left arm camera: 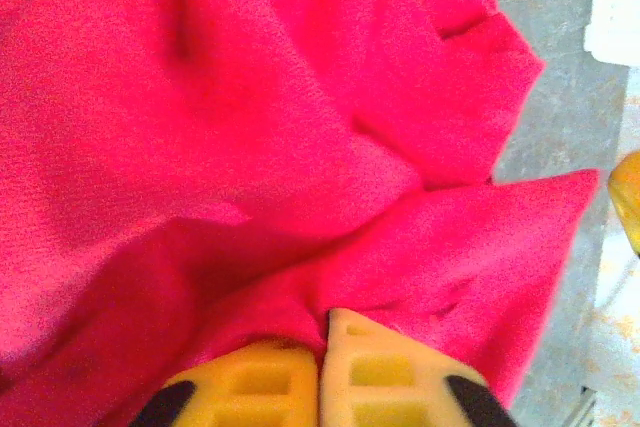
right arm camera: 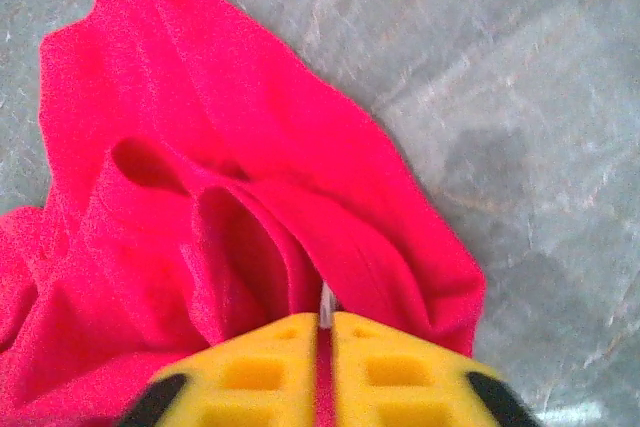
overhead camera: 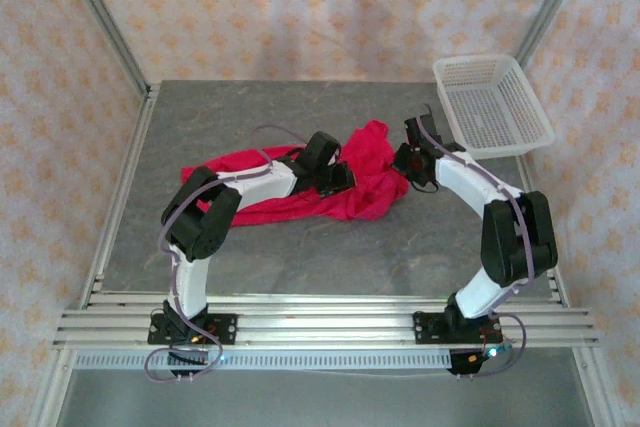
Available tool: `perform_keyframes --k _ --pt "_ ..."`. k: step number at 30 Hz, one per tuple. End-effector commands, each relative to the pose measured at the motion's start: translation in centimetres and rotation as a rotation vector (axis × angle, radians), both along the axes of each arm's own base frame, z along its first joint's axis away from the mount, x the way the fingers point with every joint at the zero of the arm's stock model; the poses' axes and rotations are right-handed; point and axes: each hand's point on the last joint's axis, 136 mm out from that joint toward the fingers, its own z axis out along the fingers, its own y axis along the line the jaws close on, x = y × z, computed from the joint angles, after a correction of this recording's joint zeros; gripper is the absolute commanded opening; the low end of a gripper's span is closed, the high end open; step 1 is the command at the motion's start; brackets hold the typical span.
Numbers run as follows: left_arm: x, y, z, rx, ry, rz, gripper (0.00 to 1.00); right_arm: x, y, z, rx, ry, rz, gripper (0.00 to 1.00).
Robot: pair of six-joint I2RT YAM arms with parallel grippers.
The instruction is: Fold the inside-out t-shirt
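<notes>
The bright red inside-out t-shirt (overhead camera: 300, 187) lies crumpled across the middle of the grey table, stretching from the left toward the centre. My left gripper (overhead camera: 345, 179) sits on its middle, shut on a fold of the red cloth (left arm camera: 300, 247); its yellow fingers (left arm camera: 385, 372) press together with cloth bunched at their tips. My right gripper (overhead camera: 407, 160) is at the shirt's right edge, shut on the cloth (right arm camera: 250, 217). A thin red strip and a small pale tag (right arm camera: 326, 305) show between its yellow fingers (right arm camera: 400, 372).
A white plastic basket (overhead camera: 490, 102) stands at the back right corner, overhanging the table edge. Bare grey tabletop (overhead camera: 400, 247) lies in front of and behind the shirt. Metal frame posts and patterned walls enclose the table.
</notes>
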Motion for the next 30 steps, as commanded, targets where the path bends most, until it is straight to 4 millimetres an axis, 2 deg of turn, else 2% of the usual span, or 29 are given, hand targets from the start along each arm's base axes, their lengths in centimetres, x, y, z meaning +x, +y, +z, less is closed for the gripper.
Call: perform_keyframes --k 1,3,5,6,7,9,11,14,19,25,27,30 --pt "0.7 0.3 1.3 0.008 -0.018 0.019 0.27 -1.2 0.9 1.7 -0.076 0.010 0.054 0.24" --pt "0.4 1.0 1.7 0.033 -0.021 0.024 0.38 -2.6 1.5 2.3 -0.151 0.006 0.082 0.32" --pt "0.2 2.0 2.0 0.054 -0.021 0.030 0.40 -3.9 2.4 2.4 -0.185 0.009 0.117 0.34" --pt "0.1 2.5 1.6 0.070 -0.011 0.033 0.40 -4.5 3.0 2.2 -0.188 0.008 0.132 0.33" --pt "-0.1 3.2 3.0 0.068 -0.033 0.040 0.40 -5.0 3.3 1.9 -0.200 0.014 0.143 0.31" --pt "-0.4 4.9 3.3 0.099 -0.033 0.053 0.40 -5.7 4.0 1.6 -0.228 0.019 0.170 0.25" --pt "-1.0 6.9 3.5 0.138 -0.032 0.068 0.40 -6.2 4.9 0.9 -0.245 0.035 0.198 0.24" --pt "-2.1 10.8 3.5 0.185 -0.011 0.107 0.39 -6.7 5.3 -0.7 -0.280 0.082 0.221 0.23" --pt "-4.4 18.2 2.7 0.231 0.043 0.213 0.41 -6.6 5.0 -3.4 -0.335 0.152 0.223 0.34" --pt "-7.3 25.1 1.5 0.253 0.109 0.333 0.46 -6.2 5.3 -4.9 -0.342 0.171 0.225 0.37" --pt "-7.9 26.4 1.3 0.241 0.121 0.366 0.46 -6.0 5.2 -5.2 -0.357 0.171 0.224 0.32" --pt "-8.5 27.8 1.1 0.238 0.133 0.393 0.47 -5.9 4.9 -4.8 -0.380 0.168 0.224 0.11"
